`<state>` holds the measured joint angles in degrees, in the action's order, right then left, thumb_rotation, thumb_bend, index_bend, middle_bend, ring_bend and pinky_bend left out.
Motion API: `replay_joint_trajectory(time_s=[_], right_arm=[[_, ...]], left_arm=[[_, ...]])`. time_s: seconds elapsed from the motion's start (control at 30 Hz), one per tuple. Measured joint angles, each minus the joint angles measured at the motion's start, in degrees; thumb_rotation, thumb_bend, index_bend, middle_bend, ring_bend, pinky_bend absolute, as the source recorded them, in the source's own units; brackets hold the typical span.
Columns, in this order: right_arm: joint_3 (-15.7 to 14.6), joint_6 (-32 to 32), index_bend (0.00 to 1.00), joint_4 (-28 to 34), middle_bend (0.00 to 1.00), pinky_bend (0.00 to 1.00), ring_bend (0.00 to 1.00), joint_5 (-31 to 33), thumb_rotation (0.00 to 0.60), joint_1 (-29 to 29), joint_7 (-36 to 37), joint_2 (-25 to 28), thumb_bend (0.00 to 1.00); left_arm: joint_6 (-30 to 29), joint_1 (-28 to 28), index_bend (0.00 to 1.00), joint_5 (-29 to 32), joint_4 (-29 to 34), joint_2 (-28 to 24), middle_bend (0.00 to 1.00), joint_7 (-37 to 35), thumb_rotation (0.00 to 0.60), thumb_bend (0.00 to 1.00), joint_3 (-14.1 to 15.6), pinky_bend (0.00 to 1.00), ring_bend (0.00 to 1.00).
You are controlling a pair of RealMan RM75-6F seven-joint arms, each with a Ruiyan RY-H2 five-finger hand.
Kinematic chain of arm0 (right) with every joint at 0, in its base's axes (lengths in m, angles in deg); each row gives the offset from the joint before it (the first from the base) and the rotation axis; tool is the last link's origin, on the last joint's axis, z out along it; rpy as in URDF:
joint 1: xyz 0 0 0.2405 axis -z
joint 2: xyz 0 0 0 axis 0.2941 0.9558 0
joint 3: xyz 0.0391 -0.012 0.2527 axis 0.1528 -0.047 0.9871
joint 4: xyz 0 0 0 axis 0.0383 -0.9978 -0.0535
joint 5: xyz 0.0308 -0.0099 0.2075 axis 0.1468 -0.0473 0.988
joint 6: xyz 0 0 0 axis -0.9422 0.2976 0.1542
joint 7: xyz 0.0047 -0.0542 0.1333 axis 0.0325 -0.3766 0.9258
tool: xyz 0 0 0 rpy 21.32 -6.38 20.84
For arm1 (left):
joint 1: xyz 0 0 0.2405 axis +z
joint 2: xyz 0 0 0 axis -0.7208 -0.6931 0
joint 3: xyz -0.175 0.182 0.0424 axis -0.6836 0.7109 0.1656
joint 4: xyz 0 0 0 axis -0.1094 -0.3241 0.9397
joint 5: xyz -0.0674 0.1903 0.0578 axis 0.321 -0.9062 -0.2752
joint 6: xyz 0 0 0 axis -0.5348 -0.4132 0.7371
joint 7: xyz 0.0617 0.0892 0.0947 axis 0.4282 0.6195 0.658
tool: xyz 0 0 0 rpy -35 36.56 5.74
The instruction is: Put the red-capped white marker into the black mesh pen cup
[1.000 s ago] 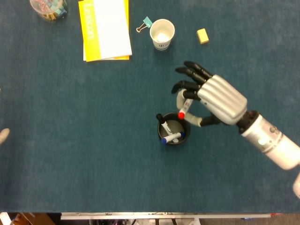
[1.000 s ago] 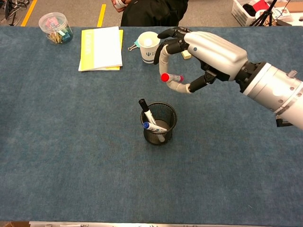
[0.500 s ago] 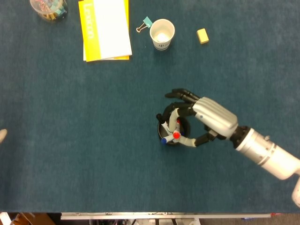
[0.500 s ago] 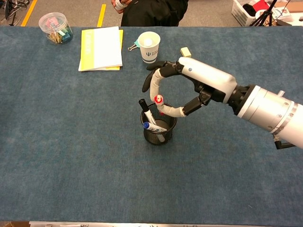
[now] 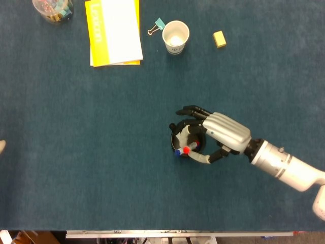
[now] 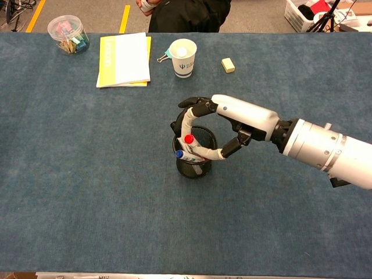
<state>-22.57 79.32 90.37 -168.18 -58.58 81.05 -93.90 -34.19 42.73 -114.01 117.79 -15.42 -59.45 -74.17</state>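
My right hand (image 5: pixel 223 133) hangs low over the black mesh pen cup (image 6: pixel 192 167), its fingers curled around the rim. It pinches the red-capped white marker (image 6: pixel 189 139) between thumb and a finger, red cap (image 5: pixel 186 150) up, body tilted down into the cup's mouth. A blue-capped marker (image 6: pixel 179 154) leans inside the cup beside it. The marker's lower end is hidden by the fingers and the mesh. Only a pale sliver, apparently of my left hand (image 5: pixel 2 146), shows at the left edge of the head view.
Along the far side of the blue table lie a yellow notebook (image 5: pixel 112 31), a binder clip (image 5: pixel 156 26), a white paper cup (image 5: pixel 175 36) and a yellow eraser (image 5: pixel 219 38). A clear jar of clips (image 5: pixel 52 9) stands at the far left corner.
My right hand came down and towards the cup with the marker, from beside and above it to right over its mouth. The marker tipped from nearly level to cap-up, entering the cup.
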Motion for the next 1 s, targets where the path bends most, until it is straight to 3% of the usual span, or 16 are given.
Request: replay_joint_trajectory(time_s=[0.17, 0.47, 0.6, 0.9, 1.0], right_arm=[[-0.2, 1.3, 0.18, -0.1, 0.23, 0.0, 0.02, -0.5, 0.6, 0.1, -1.0, 1.0, 0.32], [0.8, 5.8, 0.18, 1.3, 0.24, 0.0, 0.02, 0.6, 0.6, 2.8, -10.1, 4.2, 0.32], [1.6, 8.4, 0.25, 2.6, 0.26, 0.0, 0.02, 3.2, 0.6, 5.6, -21.1, 6.1, 0.32], [2.9, 17.4, 0.27, 7.5, 0.27, 0.0, 0.03, 12.3, 0.6, 15.2, -48.8, 10.6, 0.32], [3.1, 21.6, 0.27, 9.0, 0.27, 0.0, 0.03, 15.7, 0.6, 19.7, -53.7, 12.1, 0.32]], left_arm=[[0.1, -0.1, 0.18, 0.0, 0.1, 0.0, 0.18, 0.2, 0.6, 0.15, -0.1, 0.15, 0.17], [0.2, -0.1, 0.18, 0.3, -0.3, 0.2, 0.18, -0.1, 0.6, 0.15, -0.2, 0.15, 0.17], [0.7, -0.4, 0.18, 0.6, -1.0, 0.5, 0.18, -0.6, 0.6, 0.15, -0.3, 0.15, 0.17], [0.9, -1.0, 0.18, 0.4, -2.7, 1.8, 0.18, -1.3, 0.6, 0.15, -0.7, 0.15, 0.17], [1.0, -1.2, 0.18, 0.2, -3.2, 2.3, 0.18, -1.5, 0.6, 0.15, -0.8, 0.15, 0.17]])
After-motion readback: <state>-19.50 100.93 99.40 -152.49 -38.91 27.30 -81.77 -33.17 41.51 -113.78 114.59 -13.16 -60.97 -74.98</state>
